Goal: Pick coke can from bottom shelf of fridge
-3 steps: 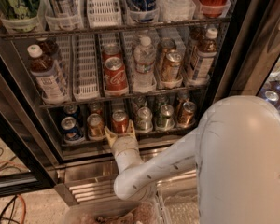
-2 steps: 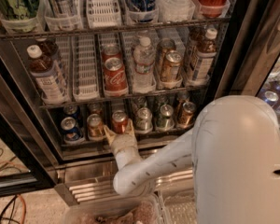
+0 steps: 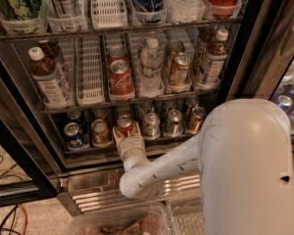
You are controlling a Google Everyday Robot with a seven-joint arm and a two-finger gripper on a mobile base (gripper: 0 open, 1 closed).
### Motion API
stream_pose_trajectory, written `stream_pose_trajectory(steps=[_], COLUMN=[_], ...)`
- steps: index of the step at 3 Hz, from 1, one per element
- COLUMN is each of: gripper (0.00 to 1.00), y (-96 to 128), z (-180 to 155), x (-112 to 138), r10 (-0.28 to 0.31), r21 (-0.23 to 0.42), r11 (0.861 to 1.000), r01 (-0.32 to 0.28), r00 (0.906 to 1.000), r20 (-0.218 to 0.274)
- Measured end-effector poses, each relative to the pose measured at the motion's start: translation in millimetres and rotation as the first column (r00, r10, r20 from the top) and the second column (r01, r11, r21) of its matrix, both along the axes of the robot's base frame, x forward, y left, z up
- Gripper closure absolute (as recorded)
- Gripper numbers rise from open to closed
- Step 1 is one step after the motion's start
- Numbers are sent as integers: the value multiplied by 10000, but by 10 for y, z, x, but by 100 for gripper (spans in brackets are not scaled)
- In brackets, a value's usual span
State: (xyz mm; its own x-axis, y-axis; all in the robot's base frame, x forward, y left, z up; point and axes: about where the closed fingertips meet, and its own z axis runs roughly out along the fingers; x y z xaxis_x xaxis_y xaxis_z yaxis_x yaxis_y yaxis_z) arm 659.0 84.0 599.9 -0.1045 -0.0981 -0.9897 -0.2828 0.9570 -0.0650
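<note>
Gripper (image 3: 127, 137) placement is noted at the front edge of the bottom shelf (image 3: 83, 152) of the fridge (image 3: 247, 53), in the third lane from the left. It is carried on the white arm (image 3: 161, 166), which is extended up and to the left from the lower right of the view. The coke can (image 3: 125, 123) is found directly behind and just above the gripper, in line with the arm's approach, so that no sideways offset is seen between the two. The can is stood upright, with its long axis vertical and its silver top turned toward the camera. Its lower body is covered by the gripper, and the two are seen touching or very nearly so.

Whether the gripper is spread around the can or clamped on it cannot be told from this view, and a firm hold cannot be confirmed.

The lane is closely flanked: a gold-orange can (image 3: 100, 130) is set just to the left and a silver can (image 3: 150, 124) just to the right. It is judged that a straight pull along the lane, toward the open front, is called for, and that any sideways drift is to be avoided.
</note>
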Motion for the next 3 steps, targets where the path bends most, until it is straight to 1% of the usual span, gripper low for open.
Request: stream_pose_trajectory(steps=[2,3], gripper=[99,100], y=[-17,1], z=[3,222], x=[23,-5], r10=[-14,235], r21=[-149,-329], r11=[9999,9992], r01=[14,-221], r00=[10000,9988], r20=[-13,434])
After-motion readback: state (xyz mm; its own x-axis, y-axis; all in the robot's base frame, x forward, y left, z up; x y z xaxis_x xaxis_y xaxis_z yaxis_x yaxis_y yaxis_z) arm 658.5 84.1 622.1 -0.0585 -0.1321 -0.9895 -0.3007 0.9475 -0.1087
